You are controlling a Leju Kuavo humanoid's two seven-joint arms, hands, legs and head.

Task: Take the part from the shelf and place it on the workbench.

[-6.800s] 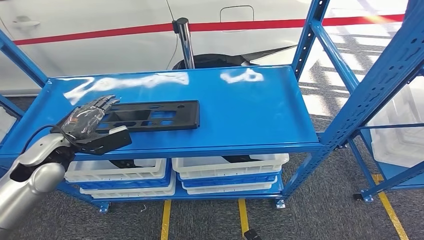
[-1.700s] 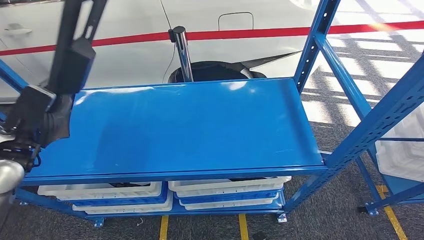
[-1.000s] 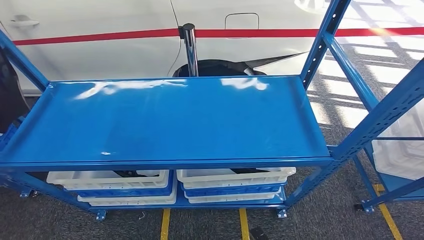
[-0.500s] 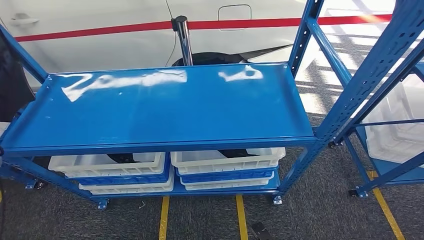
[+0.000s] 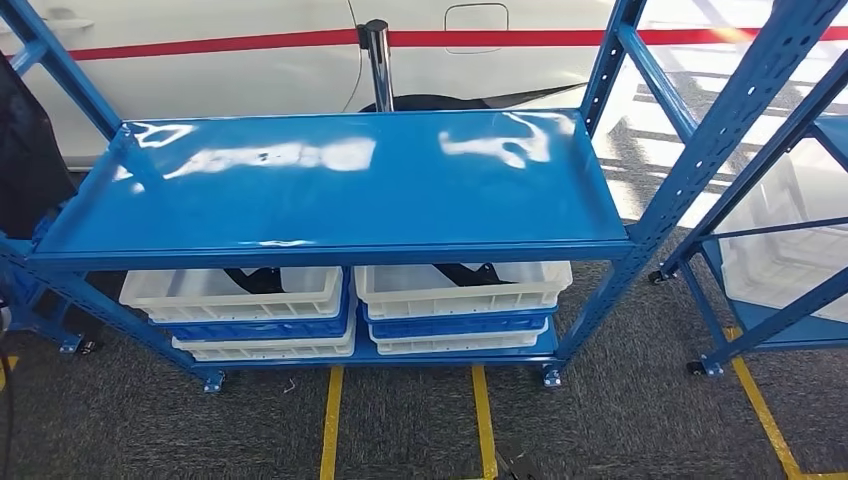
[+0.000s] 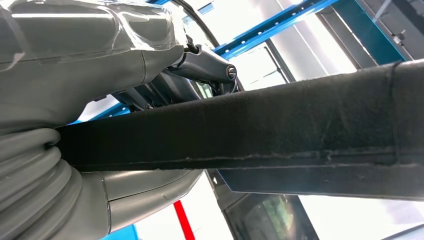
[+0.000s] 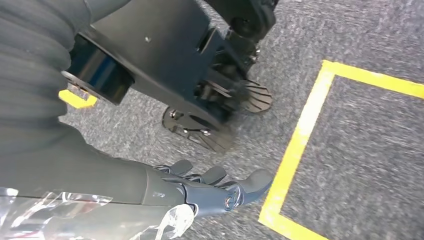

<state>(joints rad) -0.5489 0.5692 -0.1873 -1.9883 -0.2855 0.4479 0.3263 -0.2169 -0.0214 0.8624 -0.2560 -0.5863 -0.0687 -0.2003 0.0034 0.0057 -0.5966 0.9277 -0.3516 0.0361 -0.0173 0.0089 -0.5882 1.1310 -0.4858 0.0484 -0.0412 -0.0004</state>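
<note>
The blue shelf (image 5: 330, 190) stands with its top bare. The black part (image 6: 280, 135) lies across the left hand (image 6: 165, 75), gripped between thumb and dark fingers (image 6: 205, 65). The right hand (image 7: 210, 187) hangs over carpet, fingers loosely extended, holding nothing.

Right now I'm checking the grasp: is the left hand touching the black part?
Touching. The left wrist view shows the left hand wrapped around the black part, thumb below and fingers above it.

Left robot hand (image 6: 150, 85) grips long black part (image 6: 280, 135); blue beam (image 6: 280, 25) behind.
</note>
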